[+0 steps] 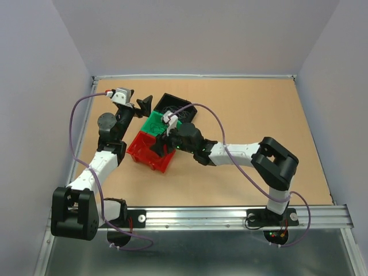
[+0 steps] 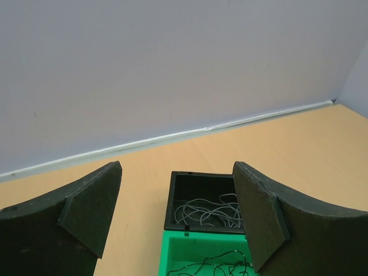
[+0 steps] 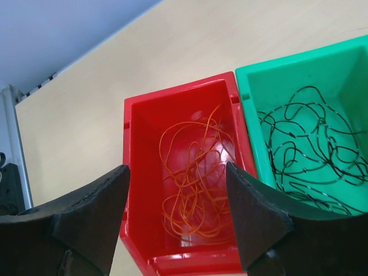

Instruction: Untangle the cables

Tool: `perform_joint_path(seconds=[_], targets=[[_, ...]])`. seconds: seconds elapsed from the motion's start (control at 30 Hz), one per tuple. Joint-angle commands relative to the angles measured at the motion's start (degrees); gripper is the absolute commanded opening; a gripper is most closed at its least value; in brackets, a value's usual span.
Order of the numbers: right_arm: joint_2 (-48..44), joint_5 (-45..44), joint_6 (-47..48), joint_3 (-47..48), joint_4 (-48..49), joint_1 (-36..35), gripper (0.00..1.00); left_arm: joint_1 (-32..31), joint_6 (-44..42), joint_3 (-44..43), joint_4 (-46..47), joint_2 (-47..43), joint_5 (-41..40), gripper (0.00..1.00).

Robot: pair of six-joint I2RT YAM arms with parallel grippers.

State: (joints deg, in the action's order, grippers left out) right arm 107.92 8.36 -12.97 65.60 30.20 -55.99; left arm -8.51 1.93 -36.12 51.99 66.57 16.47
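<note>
The cables lie apart in three adjoining bins. A red-orange cable [image 3: 195,190] curls in the red bin [image 3: 135,172] [image 1: 146,154]. A black cable [image 3: 310,144] [image 2: 224,265] fills the green bin [image 3: 287,69] [image 1: 154,123]. A pale grey cable [image 2: 210,211] sits in the black bin [image 2: 172,201] [image 1: 175,105]. My right gripper [image 3: 177,168] [image 1: 160,147] hovers open over the red bin, nothing between its fingers. Left of the black bin, my left gripper [image 2: 177,165] [image 1: 138,99] stands open and empty, facing that bin.
The bins form a cluster on the left part of the brown table [image 1: 259,109]. Grey walls close it in at the back and sides. A metal rail [image 1: 230,215] runs along the near edge. Purple cables trail along both arms.
</note>
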Motion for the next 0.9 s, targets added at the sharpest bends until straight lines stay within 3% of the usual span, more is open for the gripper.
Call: perform_joint_path(seconds=[0.0,0.17,0.3,0.4,0.57,0.7,0.87], targets=[[-11.38,-3.78,1.63,-5.72,3.63,-0.62,0.73,0.25,-0.7,0.43,4.26,-1.53,-0.65,0.9],[-21.58,-11.4,4.17,-11.63,3.73,-0.62,0.73,0.25,-0.44,0.26,4.26,-0.91,-0.39,0.9],[-29.42,-16.61,7.87,-13.92,3.03,-0.62,0.84,0.25,-0.44,0.26,4.44,-0.56,-0.12,0.9],[-34.61,-22.4,10.68,-15.15,1.54,-0.62,0.99,0.25,-0.44,0.08,4.53,-0.12,-0.03,0.9],[-41.81,-42.76,10.52,-24.61,1.79,-0.62,0.99,0.25,-0.7,0.08,4.61,0.32,-0.3,0.9],[-51.03,-46.32,9.9,-34.12,3.55,-0.61,0.99,0.25,-0.79,-0.09,4.61,0.76,-0.03,0.9],[-69.22,-48.87,8.4,-49.59,3.38,-0.62,0.99,0.25,-1.06,0.08,4.53,0.58,-0.21,0.9]])
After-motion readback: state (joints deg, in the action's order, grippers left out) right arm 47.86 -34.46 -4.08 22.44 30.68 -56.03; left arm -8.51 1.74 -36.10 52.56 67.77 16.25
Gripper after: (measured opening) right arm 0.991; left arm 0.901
